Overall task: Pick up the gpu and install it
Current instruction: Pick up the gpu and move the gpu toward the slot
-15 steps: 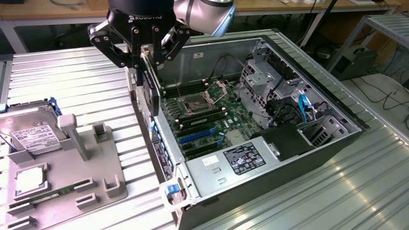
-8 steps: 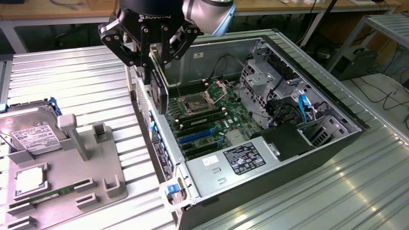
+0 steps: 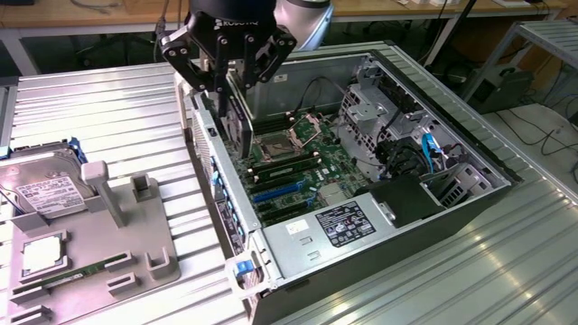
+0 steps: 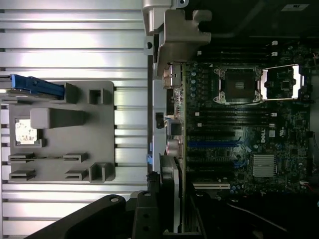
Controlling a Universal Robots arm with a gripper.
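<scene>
Ribbed metal table (image 3: pixel 488 271) lies in the foreground and carries an open computer case (image 3: pixel 380 267) with its motherboard (image 3: pixel 312 169) exposed. At the exterior view's left sits a grey fixture (image 3: pixel 108 250) with a hard drive (image 3: pixel 40 186) propped in it. Just inside the case's left wall, the gripper (image 3: pixel 237 84) has its fingers partly closed on the gpu (image 3: pixel 237 122). It pinches the card upright on edge, lower edge well above the motherboard beside the processor socket (image 3: pixel 271 145).
</scene>
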